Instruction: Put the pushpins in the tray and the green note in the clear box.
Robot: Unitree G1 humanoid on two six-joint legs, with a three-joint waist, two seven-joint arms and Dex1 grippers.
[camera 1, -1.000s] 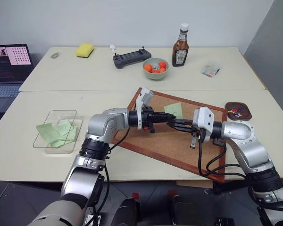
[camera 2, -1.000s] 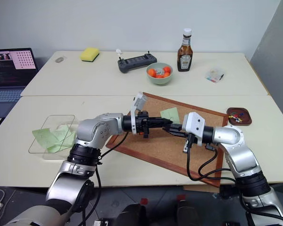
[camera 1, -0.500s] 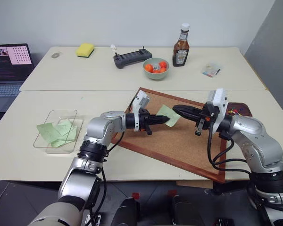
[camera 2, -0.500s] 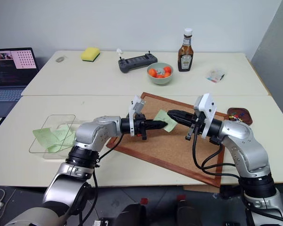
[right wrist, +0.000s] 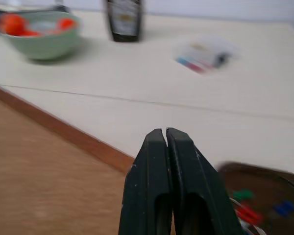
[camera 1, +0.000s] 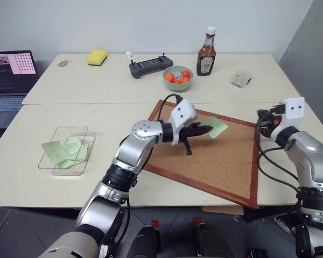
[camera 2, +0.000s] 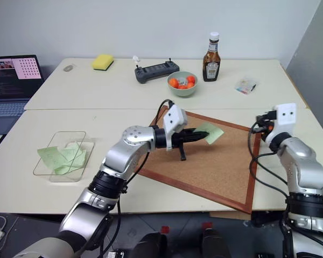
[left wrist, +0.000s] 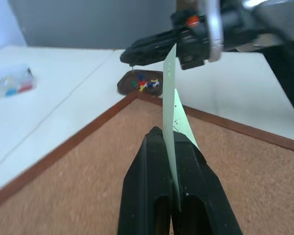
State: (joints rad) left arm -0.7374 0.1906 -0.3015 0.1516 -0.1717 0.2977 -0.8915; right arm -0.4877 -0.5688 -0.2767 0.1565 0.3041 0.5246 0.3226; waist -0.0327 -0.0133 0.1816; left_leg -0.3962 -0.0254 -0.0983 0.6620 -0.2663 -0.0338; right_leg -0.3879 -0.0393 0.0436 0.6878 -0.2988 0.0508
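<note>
In the head views, you see the left gripper (camera 1: 200,130) clamped on the green note (camera 1: 214,127) above the corkboard (camera 1: 220,161). In the left wrist view, the tray (left wrist: 137,84) with pushpins (left wrist: 146,83) lies beyond it. The right gripper (right wrist: 166,139) is closed on a pushpin, just beside the tray.

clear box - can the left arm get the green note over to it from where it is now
Probably yes. The left gripper has its jaws shut on the green note, lifted off the cork board. The clear box sits open-topped on the left arm's own side, with only bare table between.
</note>
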